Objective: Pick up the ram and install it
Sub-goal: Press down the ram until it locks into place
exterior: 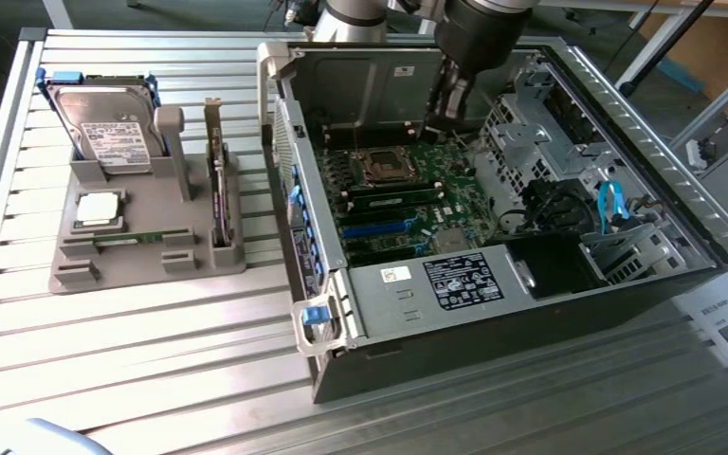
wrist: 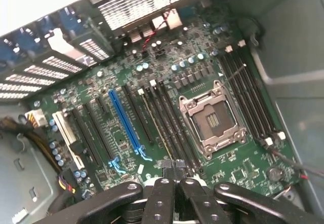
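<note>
One ram stick (exterior: 130, 237), thin and green, stands on edge in the grey holder (exterior: 149, 273) on the exterior view's left. Inside the open computer case (exterior: 465, 284), another green ram stick (exterior: 396, 192) stands in a slot beside the empty processor socket (exterior: 383, 169). In the wrist view this stick (wrist: 156, 122) shows edge-on in its black slot, next to the socket (wrist: 212, 117). My gripper (exterior: 445, 118) hangs inside the case above the motherboard. Its black fingertips (wrist: 172, 164) are shut together over the near end of that stick, with nothing seen held between them.
The holder also carries a hard drive (exterior: 105, 128), a square silver processor (exterior: 99, 207) and a dark expansion card (exterior: 221, 190) on edge. The case walls surround the arm. Blue cables (exterior: 610, 204) and a drive cage sit on the exterior view's right. A blue slot (wrist: 124, 122) lies beside the memory slots.
</note>
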{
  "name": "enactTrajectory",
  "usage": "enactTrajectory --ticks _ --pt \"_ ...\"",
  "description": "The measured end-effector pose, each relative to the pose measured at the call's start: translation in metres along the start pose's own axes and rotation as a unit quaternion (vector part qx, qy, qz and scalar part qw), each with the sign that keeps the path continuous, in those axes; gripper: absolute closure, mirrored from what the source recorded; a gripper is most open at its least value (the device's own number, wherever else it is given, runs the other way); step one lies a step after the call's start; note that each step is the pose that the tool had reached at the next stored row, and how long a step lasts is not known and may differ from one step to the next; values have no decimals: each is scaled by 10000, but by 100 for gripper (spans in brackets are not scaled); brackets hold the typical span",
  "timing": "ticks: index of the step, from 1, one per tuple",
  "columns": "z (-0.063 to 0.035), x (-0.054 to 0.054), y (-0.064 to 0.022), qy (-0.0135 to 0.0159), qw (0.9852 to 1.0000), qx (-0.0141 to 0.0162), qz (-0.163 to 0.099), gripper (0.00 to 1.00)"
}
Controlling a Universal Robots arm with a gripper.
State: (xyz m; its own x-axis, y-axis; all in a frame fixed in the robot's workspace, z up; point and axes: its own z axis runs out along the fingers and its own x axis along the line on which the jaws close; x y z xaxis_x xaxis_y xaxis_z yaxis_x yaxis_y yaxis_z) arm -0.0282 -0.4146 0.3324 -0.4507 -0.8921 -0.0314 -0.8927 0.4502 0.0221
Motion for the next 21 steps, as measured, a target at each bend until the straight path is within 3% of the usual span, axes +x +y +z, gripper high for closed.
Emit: enactTrajectory --ticks 5,11,16,21 --pt "0 0 0 -8 9993 11 363 90" --pt "0 0 0 -17 9970 24 776 90" --pt "0 0 0 -25 9937 35 1124 90" --pt "0 0 0 -33 9891 46 1472 90"
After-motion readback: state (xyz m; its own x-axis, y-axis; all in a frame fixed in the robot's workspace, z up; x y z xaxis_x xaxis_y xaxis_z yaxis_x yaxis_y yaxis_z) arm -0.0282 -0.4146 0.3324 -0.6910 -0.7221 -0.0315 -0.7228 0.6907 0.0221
